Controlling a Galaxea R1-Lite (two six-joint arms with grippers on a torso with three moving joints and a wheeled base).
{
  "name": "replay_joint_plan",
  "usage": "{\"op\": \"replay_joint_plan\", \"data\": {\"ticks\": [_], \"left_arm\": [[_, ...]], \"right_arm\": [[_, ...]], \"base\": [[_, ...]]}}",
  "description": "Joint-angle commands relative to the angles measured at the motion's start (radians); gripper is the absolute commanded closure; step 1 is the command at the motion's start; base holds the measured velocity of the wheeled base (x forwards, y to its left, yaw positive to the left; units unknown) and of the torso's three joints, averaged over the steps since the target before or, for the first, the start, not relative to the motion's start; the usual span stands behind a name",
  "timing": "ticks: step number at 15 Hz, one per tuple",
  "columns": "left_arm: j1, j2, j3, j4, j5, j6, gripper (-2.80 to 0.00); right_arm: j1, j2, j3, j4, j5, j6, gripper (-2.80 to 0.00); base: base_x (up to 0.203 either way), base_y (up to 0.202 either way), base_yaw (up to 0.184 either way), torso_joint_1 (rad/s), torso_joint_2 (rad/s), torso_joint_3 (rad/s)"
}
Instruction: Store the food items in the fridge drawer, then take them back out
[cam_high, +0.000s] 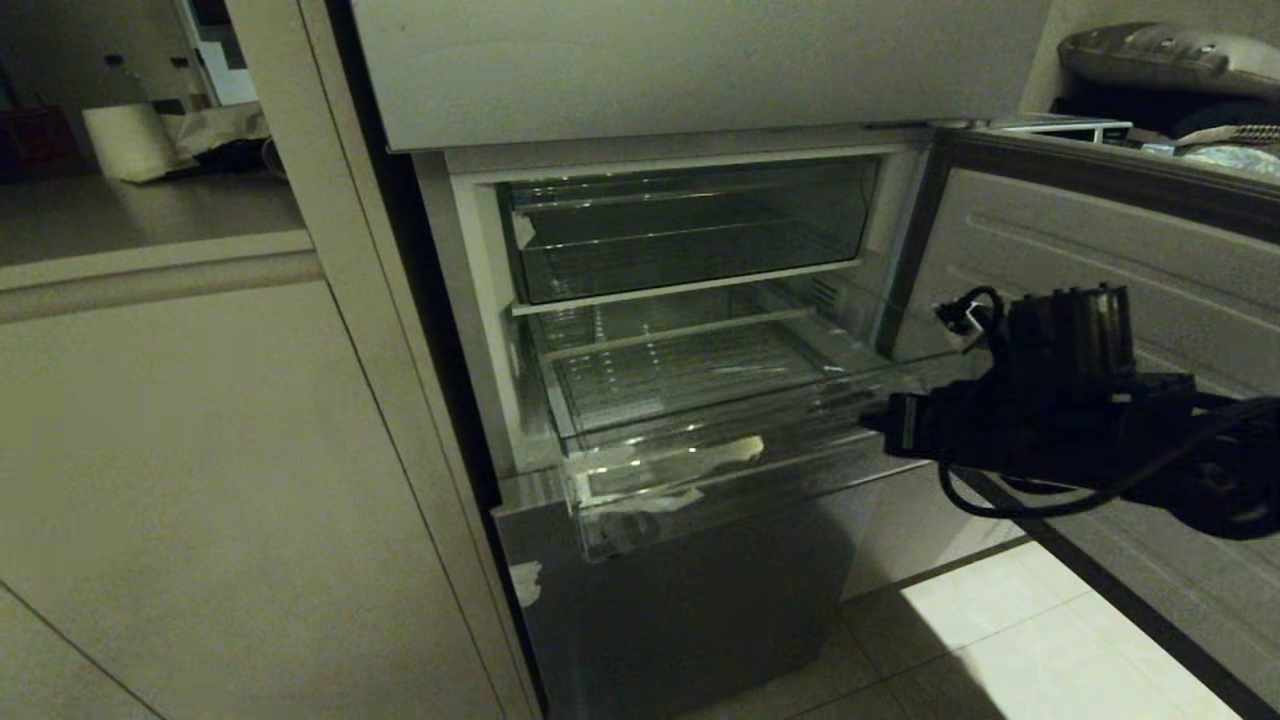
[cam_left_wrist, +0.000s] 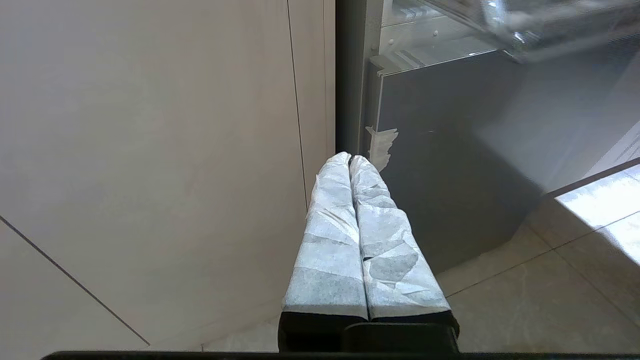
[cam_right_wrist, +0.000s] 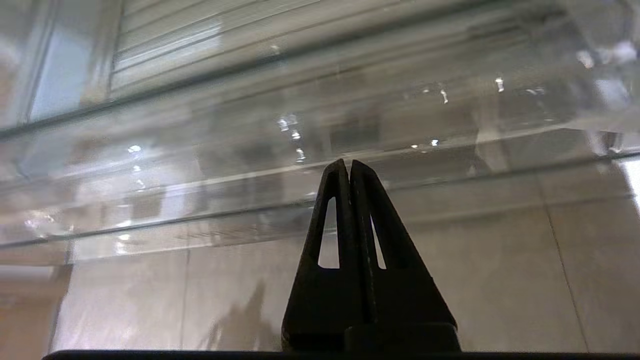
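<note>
1. Drawer (cam_high: 690, 440) sticks out of the open fridge, just in front of the right gripper (cam_right_wrist: 349, 165), whose black fingers are pressed together with nothing between them.
2. Door (cam_high: 1100, 230) hangs open beside that gripper; floor tiles (cam_high: 1010, 620) lie below it.
3. The drawer's long side runs across the gripper's tips; its taped front corner (cam_high: 700, 460) points out into the room.
4. The left gripper (cam_left_wrist: 350, 160), with wrapped fingers pressed together, hangs low by the grey lower panel (cam_left_wrist: 450, 150).
5. No food shows; glare blurs the clear plastic.
</note>
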Motion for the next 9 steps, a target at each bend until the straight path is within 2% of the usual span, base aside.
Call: {"op": "replay_joint_plan", "data": {"ticks": [1, 3, 7, 9], "left_arm": [[0.001, 0.001, 0.000, 0.000, 0.000, 0.000, 0.00], [0.001, 0.001, 0.000, 0.000, 0.000, 0.000, 0.00], [0.000, 0.001, 0.000, 0.000, 0.000, 0.000, 0.00], [0.000, 0.001, 0.000, 0.000, 0.000, 0.000, 0.00]], "right_arm": [[-0.001, 0.144, -0.106, -0.036, 0.002, 0.007, 0.00], [0.001, 0.217, -0.190, -0.100, 0.002, 0.026, 0.00], [0.032, 0.351, -0.289, -0.341, 0.000, 0.049, 0.00], [0.046, 0.406, -0.368, -0.385, -0.013, 0.068, 0.00]], "base": [[0.000, 0.000, 0.000, 0.000, 0.00, 0.000], [0.000, 0.000, 0.000, 0.000, 0.00, 0.000], [0.000, 0.000, 0.000, 0.000, 0.00, 0.000], [0.000, 0.000, 0.000, 0.000, 0.00, 0.000]]}}
